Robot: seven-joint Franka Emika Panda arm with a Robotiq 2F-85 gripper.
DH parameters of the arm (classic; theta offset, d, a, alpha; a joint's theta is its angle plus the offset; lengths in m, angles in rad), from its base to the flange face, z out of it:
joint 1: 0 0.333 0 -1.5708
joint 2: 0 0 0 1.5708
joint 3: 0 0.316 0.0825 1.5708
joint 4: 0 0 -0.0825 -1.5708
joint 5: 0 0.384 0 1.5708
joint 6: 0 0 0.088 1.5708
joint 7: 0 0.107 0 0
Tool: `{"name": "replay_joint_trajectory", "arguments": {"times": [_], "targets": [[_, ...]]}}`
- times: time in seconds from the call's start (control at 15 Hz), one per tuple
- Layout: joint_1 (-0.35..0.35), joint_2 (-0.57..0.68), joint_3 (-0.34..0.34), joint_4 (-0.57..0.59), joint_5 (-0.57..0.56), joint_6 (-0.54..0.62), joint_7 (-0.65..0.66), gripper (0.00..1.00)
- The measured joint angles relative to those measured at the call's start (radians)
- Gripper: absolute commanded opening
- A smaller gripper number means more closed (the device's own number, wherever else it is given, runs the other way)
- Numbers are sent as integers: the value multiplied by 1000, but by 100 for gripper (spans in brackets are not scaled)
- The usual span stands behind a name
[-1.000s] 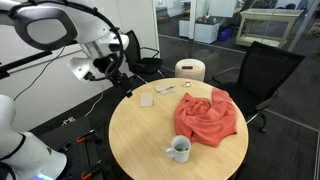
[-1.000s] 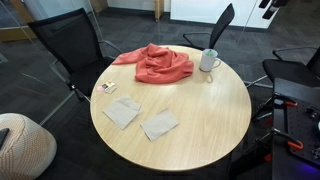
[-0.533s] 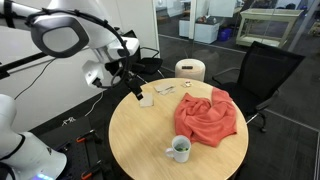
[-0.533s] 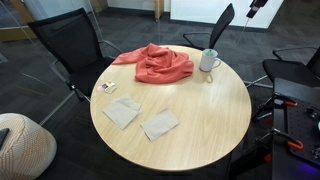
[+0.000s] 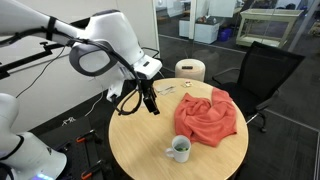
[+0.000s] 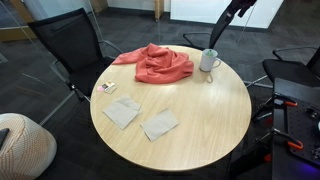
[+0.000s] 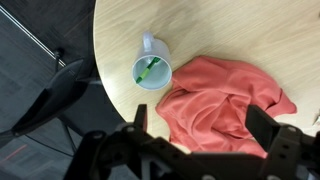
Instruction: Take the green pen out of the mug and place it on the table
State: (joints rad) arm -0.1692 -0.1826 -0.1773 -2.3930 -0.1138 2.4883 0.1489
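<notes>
The white mug (image 5: 180, 149) stands near the table's front edge, beside the red cloth (image 5: 208, 115). In the wrist view the mug (image 7: 153, 68) holds the green pen (image 7: 147, 70), which leans inside it. The mug (image 6: 209, 60) also shows at the far side of the round beige table (image 6: 190, 120). My gripper (image 5: 151, 104) hangs over the table's far left part, well away from the mug. In the wrist view the gripper (image 7: 203, 125) is open and empty, its fingers (image 7: 266, 126) spread above the red cloth (image 7: 220, 100).
Two grey sheets (image 6: 122, 112) (image 6: 160, 124) and a small card (image 6: 106, 87) lie on the table. A white pouf with a tan top (image 5: 190, 70) and black chairs (image 5: 265, 68) (image 6: 75, 45) stand around it. The arm (image 6: 240, 6) enters at the top.
The arm has swung from beyond the table's left edge inwards over the table top, and the gripper has come lower and closer to the red cloth. Mug and pen have not moved.
</notes>
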Motion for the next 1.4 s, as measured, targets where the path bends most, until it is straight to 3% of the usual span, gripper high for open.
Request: {"name": "replay_joint_trajectory", "arguments": {"times": [0.2,0.47,1.0,1.4], "targets": [[-18,79,13,33,-27,12,173,100],[-18,156,21,71,-151,13,412,100],[-18,175,22,84,-157,13,446,100],[-18,230,10,84,-159,45,657,100]]}}
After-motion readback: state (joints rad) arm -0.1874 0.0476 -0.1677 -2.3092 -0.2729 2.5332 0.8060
